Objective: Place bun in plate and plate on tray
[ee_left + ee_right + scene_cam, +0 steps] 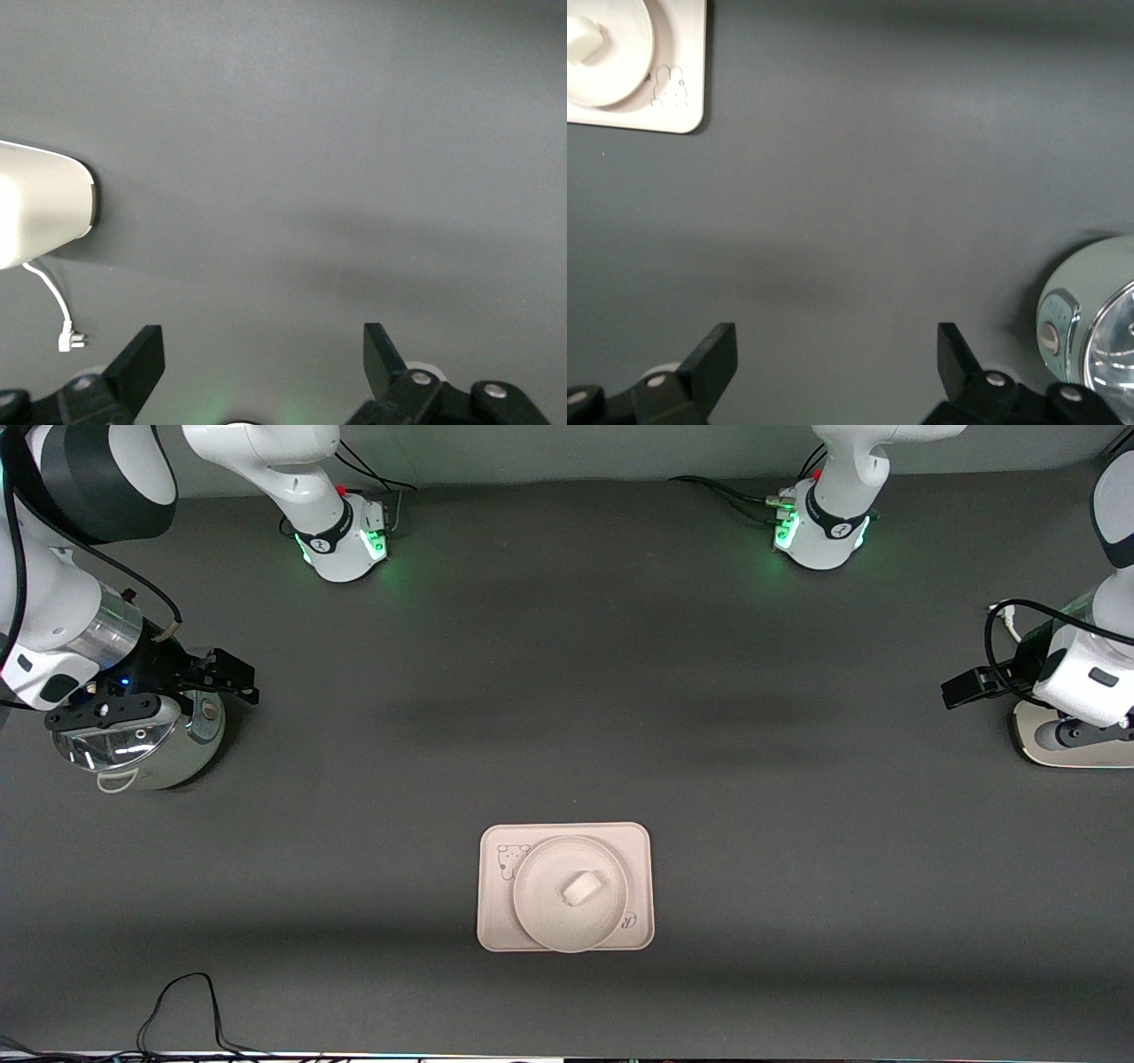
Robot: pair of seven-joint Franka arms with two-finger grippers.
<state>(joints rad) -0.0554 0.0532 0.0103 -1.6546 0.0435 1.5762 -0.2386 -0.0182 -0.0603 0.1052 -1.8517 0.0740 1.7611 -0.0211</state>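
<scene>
The small white bun (582, 887) lies on the round cream plate (540, 911). The plate rests on the rectangular cream tray (496, 926), in the middle of the table and near the front camera. The right wrist view also catches the bun (585, 40), the plate (622, 64) and the tray (682, 104) at its edge. My right gripper (237, 682) (837, 354) hangs open and empty at the right arm's end of the table, far from the tray. My left gripper (963, 688) (264, 354) hangs open and empty at the left arm's end.
A pale green-white cooker (142, 744) (1090, 310) stands under the right arm's hand. A white appliance (1076, 737) (44, 208) with a white cable and plug (66, 336) sits under the left arm's hand. A black cable (177, 1001) loops along the table's front edge.
</scene>
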